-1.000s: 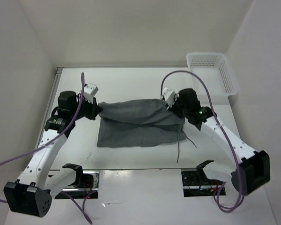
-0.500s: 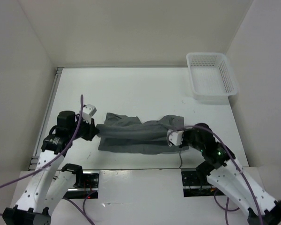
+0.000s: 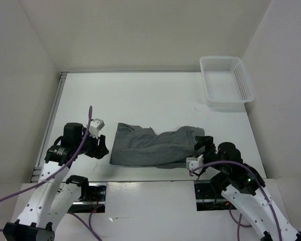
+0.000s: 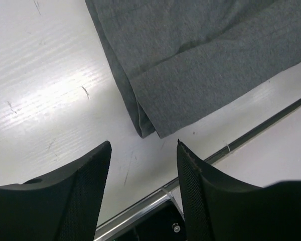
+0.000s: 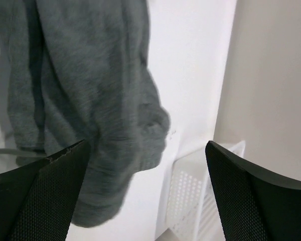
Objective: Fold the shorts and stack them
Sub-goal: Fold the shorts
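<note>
Up front, left hand (image 3: 104,146) and right hand (image 3: 199,151) released the shorts (image 3: 149,148).

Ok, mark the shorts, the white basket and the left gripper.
shorts (image 3: 153,146): top external view, middle of the grey fabric.
white basket (image 3: 223,85): top external view, its bare mesh floor.
left gripper (image 4: 143,145): left wrist view, midway between its open fingertips.

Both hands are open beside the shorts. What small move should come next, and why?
Probably advance the left hand and pinch the near left corner of the shorts, to fold that end rightward. The shorts lie as a long doubled strip, that corner just ahead of that open hand; the right hand holds nothing.
</note>
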Action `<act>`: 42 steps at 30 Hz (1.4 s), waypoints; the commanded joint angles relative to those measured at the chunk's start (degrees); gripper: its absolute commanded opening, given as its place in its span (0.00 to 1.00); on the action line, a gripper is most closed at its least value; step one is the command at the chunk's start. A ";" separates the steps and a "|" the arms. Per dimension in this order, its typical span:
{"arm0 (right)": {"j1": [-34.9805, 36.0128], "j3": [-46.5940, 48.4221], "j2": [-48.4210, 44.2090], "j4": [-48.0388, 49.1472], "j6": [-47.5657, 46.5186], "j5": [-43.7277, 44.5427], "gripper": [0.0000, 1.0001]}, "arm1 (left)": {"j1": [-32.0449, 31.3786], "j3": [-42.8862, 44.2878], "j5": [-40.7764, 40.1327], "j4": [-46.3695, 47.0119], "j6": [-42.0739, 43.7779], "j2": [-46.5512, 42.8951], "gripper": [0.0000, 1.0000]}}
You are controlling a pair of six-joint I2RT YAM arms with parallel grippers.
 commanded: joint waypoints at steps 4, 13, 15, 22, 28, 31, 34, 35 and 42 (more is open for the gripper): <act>0.29 17.95 11.34 5.42 9.57 -9.76 1.00 | -0.31 10.38 -2.49 14.02 0.16 14.25 0.63; -0.32 46.27 60.74 2.98 46.43 -5.29 0.91 | -12.78 19.72 -14.50 15.61 0.16 38.77 0.80; -2.25 45.14 66.18 2.97 48.28 -6.77 0.91 | -13.59 19.97 -16.20 16.23 0.16 43.60 0.81; -11.13 38.90 70.60 9.03 54.87 -4.42 0.91 | -11.74 27.36 -16.65 17.54 0.16 55.93 0.84; -15.80 35.38 71.92 10.27 57.08 -0.90 0.96 | -11.21 29.56 -15.42 17.56 0.16 61.03 0.86; -17.02 33.79 72.45 9.74 54.71 -0.28 0.99 | -11.21 29.56 -11.65 14.75 0.16 62.96 0.86; -17.55 32.04 73.59 9.74 54.00 0.34 0.99 | -10.16 30.09 -9.97 12.55 0.16 64.10 0.86; -18.08 31.43 73.59 9.74 53.39 0.34 0.99 | -10.16 30.09 -8.49 11.84 0.16 64.11 0.84; -19.22 28.53 75.78 7.63 49.70 -1.07 0.86 | -6.64 32.56 -2.33 6.12 0.16 65.16 0.67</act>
